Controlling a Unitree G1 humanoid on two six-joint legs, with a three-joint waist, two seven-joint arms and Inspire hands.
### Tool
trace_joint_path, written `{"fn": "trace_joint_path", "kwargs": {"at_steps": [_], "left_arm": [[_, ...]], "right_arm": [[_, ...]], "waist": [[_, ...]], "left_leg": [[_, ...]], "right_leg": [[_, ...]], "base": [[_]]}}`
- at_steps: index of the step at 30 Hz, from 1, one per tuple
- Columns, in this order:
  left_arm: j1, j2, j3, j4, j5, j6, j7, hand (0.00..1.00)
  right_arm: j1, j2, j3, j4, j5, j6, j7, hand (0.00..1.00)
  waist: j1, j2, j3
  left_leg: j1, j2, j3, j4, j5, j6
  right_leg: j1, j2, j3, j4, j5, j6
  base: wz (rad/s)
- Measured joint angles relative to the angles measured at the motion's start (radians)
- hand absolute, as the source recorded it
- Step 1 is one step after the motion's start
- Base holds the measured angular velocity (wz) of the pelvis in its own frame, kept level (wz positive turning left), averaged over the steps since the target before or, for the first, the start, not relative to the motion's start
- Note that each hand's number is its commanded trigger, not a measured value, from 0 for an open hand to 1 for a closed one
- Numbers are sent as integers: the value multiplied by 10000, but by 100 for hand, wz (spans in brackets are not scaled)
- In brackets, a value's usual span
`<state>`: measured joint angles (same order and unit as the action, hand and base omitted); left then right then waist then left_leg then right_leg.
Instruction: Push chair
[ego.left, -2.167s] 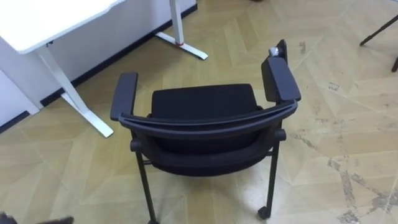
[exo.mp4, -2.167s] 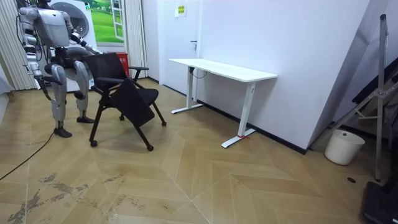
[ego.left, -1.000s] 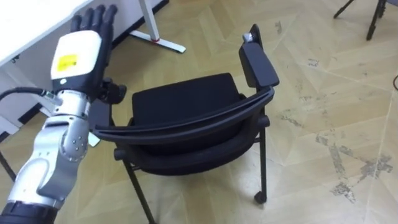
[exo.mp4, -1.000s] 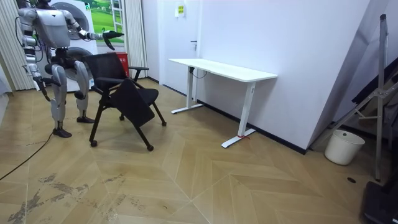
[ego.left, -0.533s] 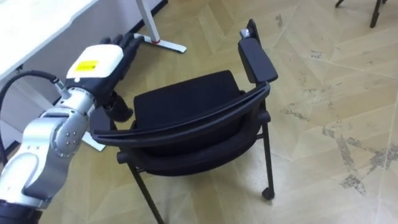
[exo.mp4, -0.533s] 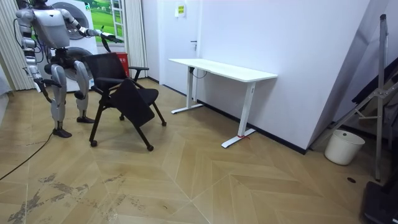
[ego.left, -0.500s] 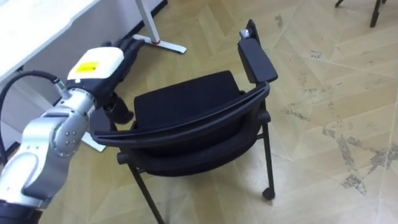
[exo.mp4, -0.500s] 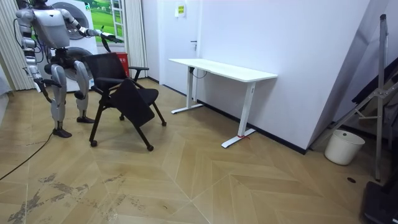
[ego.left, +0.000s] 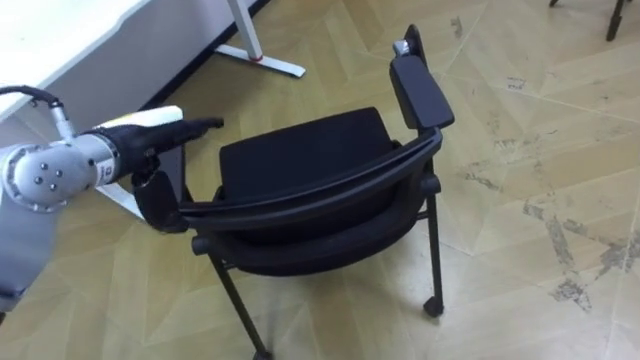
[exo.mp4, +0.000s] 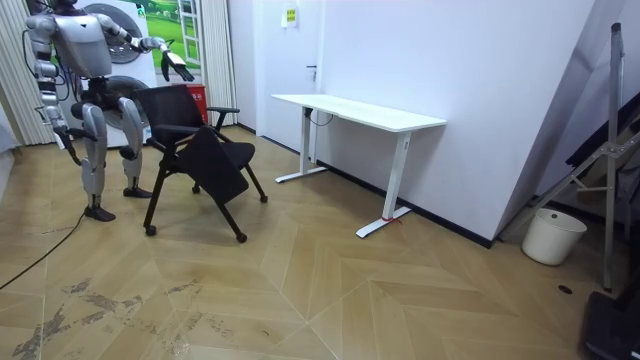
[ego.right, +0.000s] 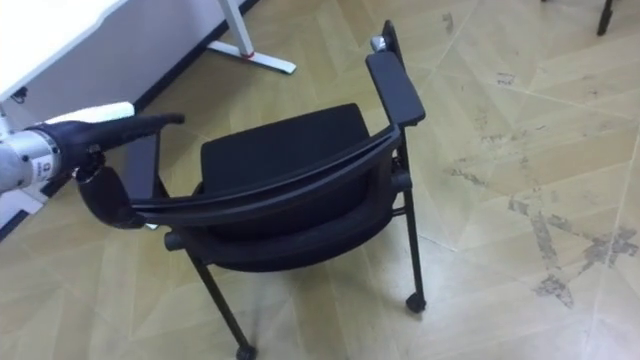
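The robot's left hand (ego.left: 150, 137), raised upright beside the chair (ego.left: 300, 160) a second ago, has dropped and turned flat, fingers straight, now just above the left armrest (ego.left: 158, 202)

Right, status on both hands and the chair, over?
Left hand open, above left armrest. Right hand low at side. Chair upright on floor. White desk off to the left.
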<state>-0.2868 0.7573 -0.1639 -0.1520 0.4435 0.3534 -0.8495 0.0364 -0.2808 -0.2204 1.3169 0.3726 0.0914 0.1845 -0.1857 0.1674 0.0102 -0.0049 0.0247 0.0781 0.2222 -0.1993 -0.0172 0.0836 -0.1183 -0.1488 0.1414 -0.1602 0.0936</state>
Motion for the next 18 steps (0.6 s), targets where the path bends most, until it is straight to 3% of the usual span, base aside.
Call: {"fn": "trace_joint_path", "kwargs": {"at_steps": [4,12,18], "left_arm": [[2,0,-3,-68,-6,390,-828,0],[15,-1,-6,-62,-3,653,-1528,0],[14,-2,-6,-64,-2,835,-1881,0]], "right_arm": [[-46,-5,7,11,-35,204,-20,0],[-85,-23,27,6,-72,196,-451,0],[-64,-24,26,12,-105,196,-520,0]], "waist": [[-16,-28,30],[24,-176,134],[11,-91,72]], "left_leg": [[30,0,-2,22,0,0],[-84,-3,-68,180,-2,4],[-103,-6,-109,221,-1,4]], "right_leg": [[31,-9,0,23,-2,0],[-10,-17,-33,92,-12,-8],[-1,-14,-37,101,-15,-11]], "base": [[0],[1],[1]]}}
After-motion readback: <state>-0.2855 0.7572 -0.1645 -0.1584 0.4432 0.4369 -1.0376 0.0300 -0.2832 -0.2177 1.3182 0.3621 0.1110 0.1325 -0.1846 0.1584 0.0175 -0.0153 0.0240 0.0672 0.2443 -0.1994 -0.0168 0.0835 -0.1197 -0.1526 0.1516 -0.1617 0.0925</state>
